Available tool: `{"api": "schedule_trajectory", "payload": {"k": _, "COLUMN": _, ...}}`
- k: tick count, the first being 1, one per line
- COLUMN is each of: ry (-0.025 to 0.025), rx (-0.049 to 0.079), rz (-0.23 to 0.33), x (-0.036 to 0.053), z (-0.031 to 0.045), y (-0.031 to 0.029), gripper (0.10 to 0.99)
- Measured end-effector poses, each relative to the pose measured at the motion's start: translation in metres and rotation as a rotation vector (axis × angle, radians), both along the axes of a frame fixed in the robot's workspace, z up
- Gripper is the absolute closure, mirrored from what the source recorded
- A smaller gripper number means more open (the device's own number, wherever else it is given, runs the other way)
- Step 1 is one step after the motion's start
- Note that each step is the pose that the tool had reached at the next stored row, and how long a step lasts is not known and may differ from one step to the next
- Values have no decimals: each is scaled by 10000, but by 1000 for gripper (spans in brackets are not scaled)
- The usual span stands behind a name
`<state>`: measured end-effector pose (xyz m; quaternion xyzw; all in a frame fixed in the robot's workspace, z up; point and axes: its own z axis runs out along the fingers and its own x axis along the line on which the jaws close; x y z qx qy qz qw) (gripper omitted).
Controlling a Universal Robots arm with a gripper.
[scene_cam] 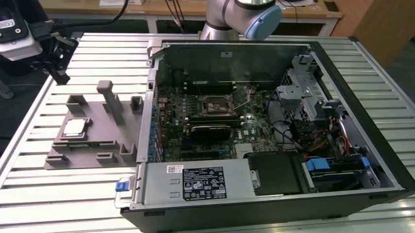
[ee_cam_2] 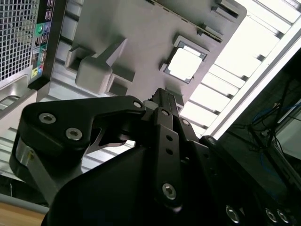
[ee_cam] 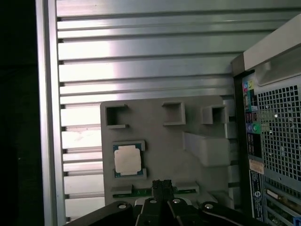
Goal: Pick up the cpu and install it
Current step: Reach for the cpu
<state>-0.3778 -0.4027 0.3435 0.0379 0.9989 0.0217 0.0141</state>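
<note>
The cpu [scene_cam: 75, 127] is a small square chip with a pale silver top. It lies flat in a recess of the grey holder plate [scene_cam: 97, 150], on the exterior view's left. It also appears in both wrist views [ee_cam_2: 186, 63] [ee_cam: 128, 159]. My gripper [scene_cam: 60, 76] hangs in the air above the far left of the table, beyond the plate and well clear of the cpu. Its black fingertips [ee_cam: 162, 185] are pressed together with nothing between them, and they also show in the second wrist view [ee_cam_2: 163, 97]. The open computer case [scene_cam: 337, 63] holds the motherboard with its socket [scene_cam: 217, 104].
Upright grey blocks [scene_cam: 109, 97] stand on the holder plate near the case wall. The case's rear panel with ports [ee_cam: 251, 127] borders the plate. The slatted metal table [scene_cam: 39, 194] ends just left of the plate. The arm's base [scene_cam: 243, 19] stands behind the case.
</note>
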Motion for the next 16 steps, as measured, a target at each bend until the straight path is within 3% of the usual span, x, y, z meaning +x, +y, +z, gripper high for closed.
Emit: {"api": "schedule_trajectory", "payload": {"k": 16, "ry": 35, "rx": -2, "rz": 1, "x": 0, "z": -243, "y": -13, "gripper": 980}}
